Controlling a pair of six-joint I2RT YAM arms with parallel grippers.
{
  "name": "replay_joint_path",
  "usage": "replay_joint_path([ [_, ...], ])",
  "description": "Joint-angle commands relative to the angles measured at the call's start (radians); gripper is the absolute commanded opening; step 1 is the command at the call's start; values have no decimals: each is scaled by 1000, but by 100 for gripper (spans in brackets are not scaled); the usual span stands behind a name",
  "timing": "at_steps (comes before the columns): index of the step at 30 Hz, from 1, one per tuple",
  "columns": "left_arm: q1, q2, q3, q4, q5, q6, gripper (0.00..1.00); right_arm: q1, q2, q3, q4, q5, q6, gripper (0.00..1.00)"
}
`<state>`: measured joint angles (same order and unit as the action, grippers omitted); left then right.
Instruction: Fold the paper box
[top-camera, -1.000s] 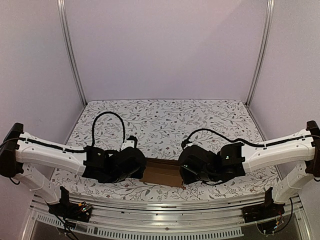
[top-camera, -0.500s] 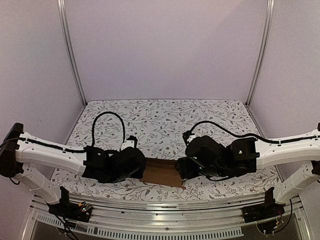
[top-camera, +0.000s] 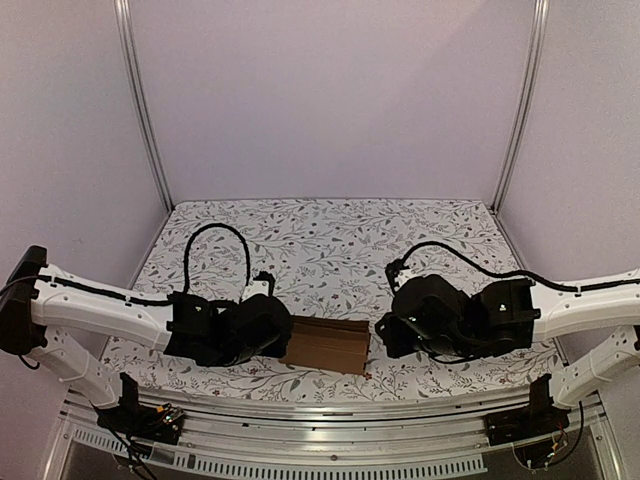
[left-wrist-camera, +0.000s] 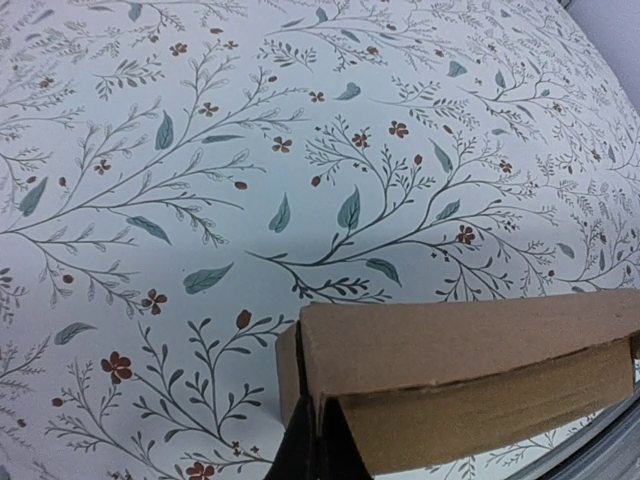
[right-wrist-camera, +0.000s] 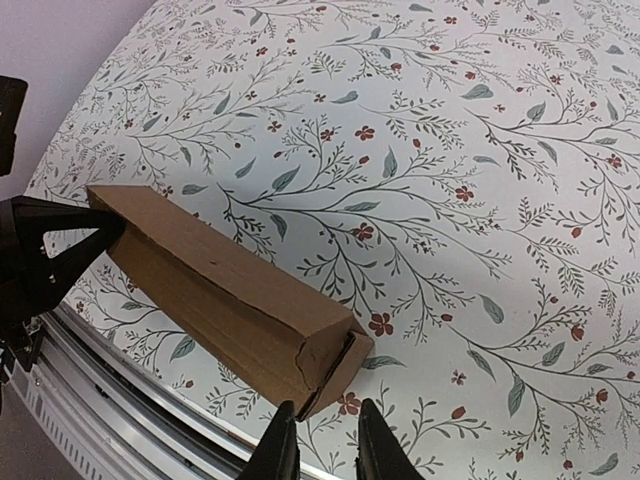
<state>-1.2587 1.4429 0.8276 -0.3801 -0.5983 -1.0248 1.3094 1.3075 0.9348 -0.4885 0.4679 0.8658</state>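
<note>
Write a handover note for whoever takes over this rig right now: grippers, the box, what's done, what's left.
Left gripper: shut on the left end of the paper box.
Right gripper: open, just short of the box's right end, holding nothing.
Box: folded into a long narrow shape, along the near edge of the table.
Left to do: the right end flap seems to gape slightly; probably press it in, then let go.

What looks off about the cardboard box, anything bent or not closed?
The paper box is not fully shut at its right end: the end flap sits ajar, with a ragged corner edge. Only the left tool pinches the box, at its left end; the right tool is open, just off the loose end.
</note>
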Motion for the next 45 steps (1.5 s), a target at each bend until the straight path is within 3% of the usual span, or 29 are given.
replay_joint_path([
  [1,-21,18,-2,-22,7,-4,0,3,39,50,1,38,-35,21],
  [10,-24,15,-5,-30,2,-6,0,-42,102,115,32,-4,-115,20],
  [21,-25,14,-5,-33,0,-5,0,-43,159,75,51,-34,-100,17],
  [33,-27,12,-2,-37,-3,-4,0,-9,182,9,47,-63,-46,0],
  [41,-28,18,2,-38,-4,-3,0,23,190,12,59,-41,-22,1],
  [45,-30,20,1,-39,-4,-6,0,23,159,26,49,-18,-34,20],
])
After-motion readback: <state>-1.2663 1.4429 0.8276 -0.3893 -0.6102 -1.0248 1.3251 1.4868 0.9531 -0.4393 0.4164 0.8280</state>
